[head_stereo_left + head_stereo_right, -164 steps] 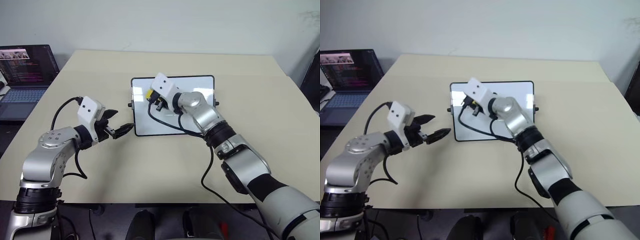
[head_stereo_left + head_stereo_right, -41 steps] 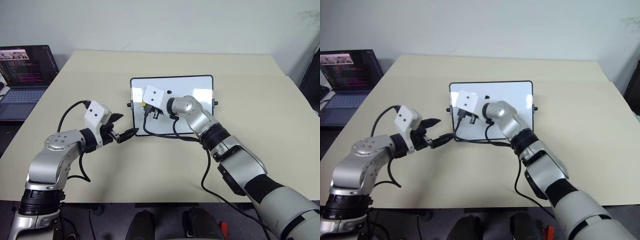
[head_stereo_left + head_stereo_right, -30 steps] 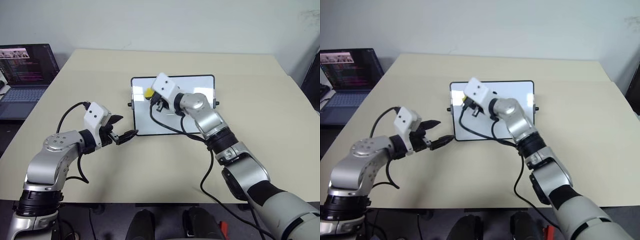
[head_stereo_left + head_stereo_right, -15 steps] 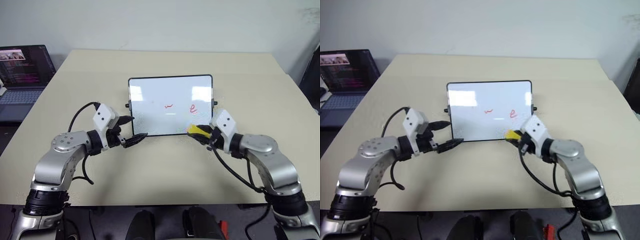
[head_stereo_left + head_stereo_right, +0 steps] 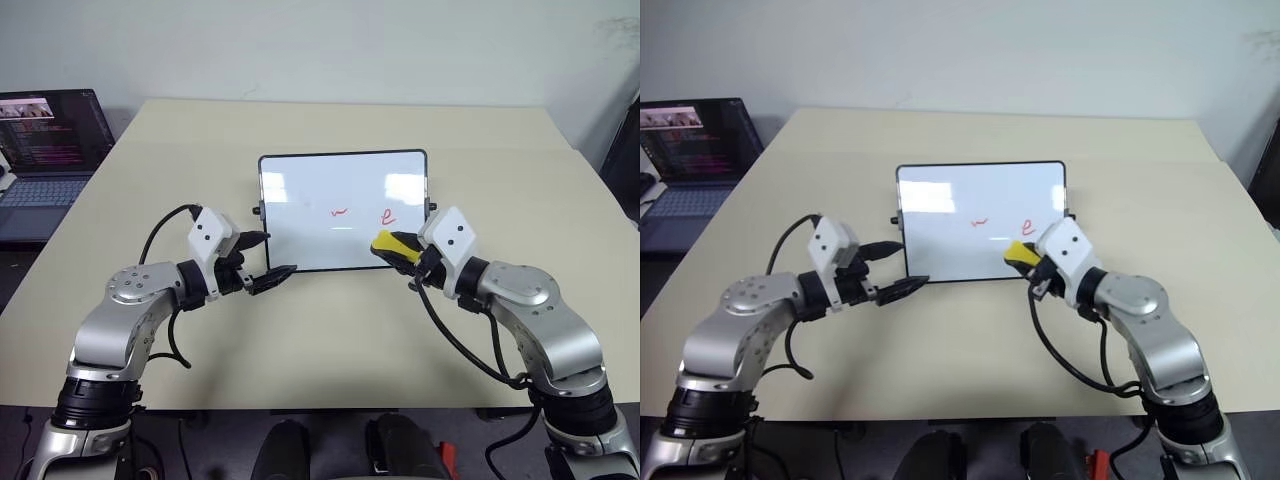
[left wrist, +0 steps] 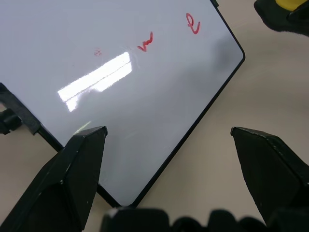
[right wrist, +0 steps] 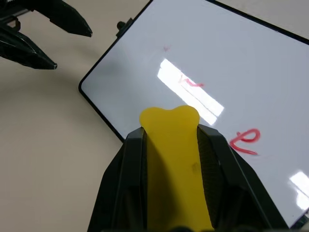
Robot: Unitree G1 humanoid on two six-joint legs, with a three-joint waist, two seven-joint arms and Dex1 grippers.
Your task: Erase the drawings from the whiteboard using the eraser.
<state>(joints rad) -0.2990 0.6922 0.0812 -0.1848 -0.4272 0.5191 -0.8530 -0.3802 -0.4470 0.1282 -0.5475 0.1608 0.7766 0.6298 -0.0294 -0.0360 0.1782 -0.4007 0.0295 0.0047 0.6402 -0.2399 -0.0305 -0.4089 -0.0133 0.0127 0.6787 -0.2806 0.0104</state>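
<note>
Beside the whiteboard point(image 5: 300, 210), right claw point(image 5: 392, 247) seemingly clamps the eraser point(image 7: 175, 145).

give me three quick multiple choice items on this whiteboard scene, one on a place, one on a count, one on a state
1. Where is the laptop?
A. on the whiteboard
B. beyond the table's left edge
C. under the right arm

2. How many red drawings remain plainly legible on the whiteboard?
A. two
B. five
C. none

3. What is the right tool doing?
A. hanging open
B. shut on the eraser
C. shut on a marker

Answers:
1 B: the head views show it off the left side of the table.
2 A: a "w" squiggle and an "e" loop show; left of them the wrist views show a faint red smudge.
3 B: the right wrist view shows black fingers clamped on both sides of the yellow block.
</note>
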